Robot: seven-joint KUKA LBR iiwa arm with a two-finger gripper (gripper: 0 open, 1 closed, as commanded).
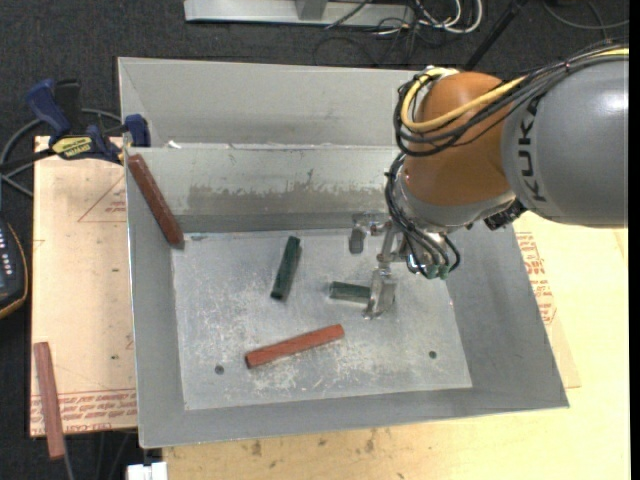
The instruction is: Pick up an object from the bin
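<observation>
My claw (369, 268) hangs spread open, gripping nothing, one fingertip just beside the short green block (348, 291) mid-bin, near one longer green bar (286, 267), one red-brown floor bar (295, 347) and one red-brown wall bar (155, 200).

Arm (580, 138) is cut off by the right edge. Part of the bin's (300, 383) back wall and right wall is hidden behind the orange cover (455, 138) and the cables on it. The right end of the small dark green block (345, 291) mid-bin is covered by the gripper (372, 278); contact between the two cannot be judged. Two dark dots (432, 354) on the floor are too small to be identified.
</observation>
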